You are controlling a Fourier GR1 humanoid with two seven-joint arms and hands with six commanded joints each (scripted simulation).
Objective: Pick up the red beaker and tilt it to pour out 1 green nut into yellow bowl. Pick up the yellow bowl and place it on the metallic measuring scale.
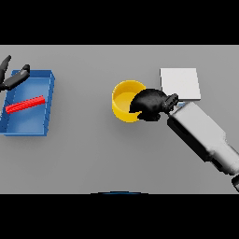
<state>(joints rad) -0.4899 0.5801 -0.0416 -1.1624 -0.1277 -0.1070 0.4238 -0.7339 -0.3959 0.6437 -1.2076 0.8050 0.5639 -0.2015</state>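
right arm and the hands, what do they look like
The right arm is a blocky white and grey forearm ending in a dark, rounded right hand. Of the left, only the dark left hand shows. No cables or markings visible.

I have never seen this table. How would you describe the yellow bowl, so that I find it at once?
Look at the grey table and go to its middle, slightly toward the right. There the yellow bowl stands just left of the pale square scale, with the right hand at its right rim. It is the only round, yellow thing; the blue tray far left holds a red beaker.
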